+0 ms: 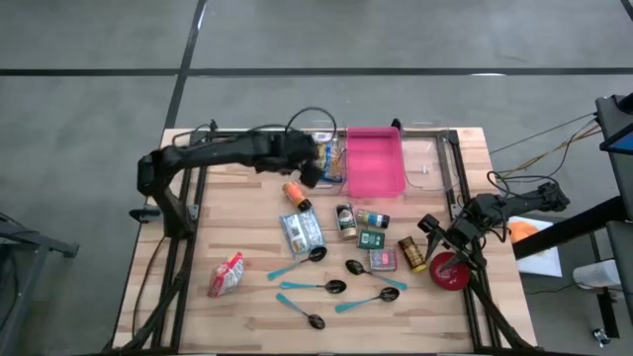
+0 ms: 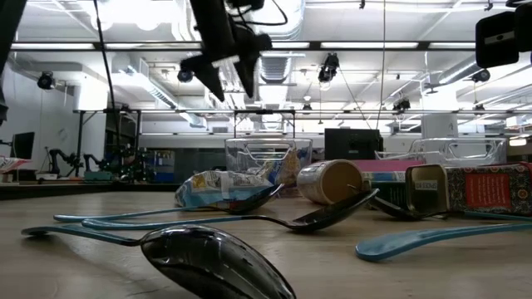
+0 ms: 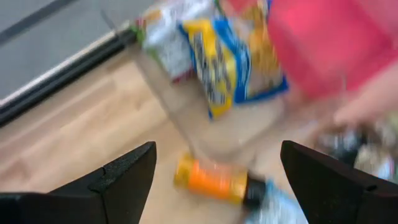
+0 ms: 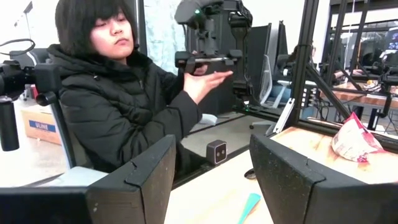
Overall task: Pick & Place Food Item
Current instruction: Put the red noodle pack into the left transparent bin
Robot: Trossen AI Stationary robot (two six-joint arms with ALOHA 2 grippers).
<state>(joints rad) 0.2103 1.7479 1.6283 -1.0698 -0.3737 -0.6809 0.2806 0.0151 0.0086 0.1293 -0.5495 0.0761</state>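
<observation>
Food items lie about the wooden table: an orange bottle on its side, a silver snack bag, a red-and-white packet, and tins and cans. A clear bin at the far side holds yellow-and-blue snack bags. My left gripper hangs open in the air above the orange bottle and the bin's near wall, fingers slanting down, nothing between them. In the low view it is high above the table. My right gripper waits open at the table's right edge.
A pink tray stands right of the clear bin. Several blue-handled spoons lie near the front edge, and a red bowl sits at the right. A person sits beyond the table's front edge.
</observation>
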